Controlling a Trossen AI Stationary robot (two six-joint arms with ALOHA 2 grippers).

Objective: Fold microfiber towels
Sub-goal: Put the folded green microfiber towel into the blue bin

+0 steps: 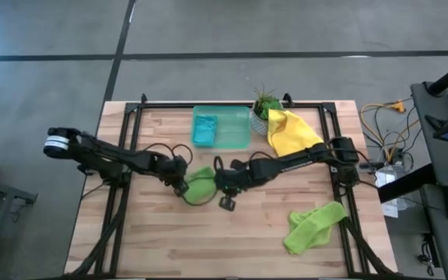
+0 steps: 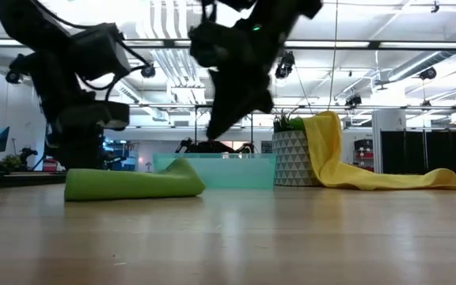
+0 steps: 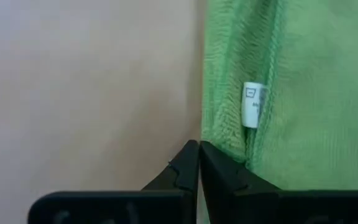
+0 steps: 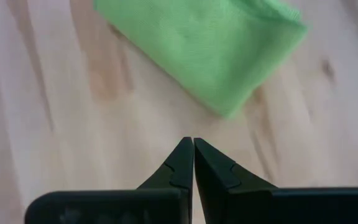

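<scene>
Both pincers meet near the middle of the table, one on each side of a lime green microfiber towel (image 1: 200, 186). Left pincer (image 1: 182, 185) reaches in from the left edge on a long, low, outstretched arm; its fingers are pressed together, tips touching the towel's hemmed edge beside a small white care label (image 3: 252, 104), with the edge pinched between them. Right pincer (image 1: 222, 185) comes from the right side, its arm bent across the table, fingers also pressed together but empty, hovering over bare wood just short of the towel's corner. From table height the towel lies flat and folded, a low green band on the wooden table (image 1: 146, 241).

Behind the pincers, toward the far edge, sits a translucent green plastic tray (image 1: 232, 129) holding a folded teal-blue towel (image 1: 204, 129) in its left part. Just right of the tray stands a small potted plant (image 1: 263, 105) in a patterned white pot, and a yellow towel (image 1: 292, 134) is draped against the pot and trails onto the table, under the right arm. A second lime green towel (image 1: 313, 226) lies crumpled near the front right corner, well apart from both pincers.
</scene>
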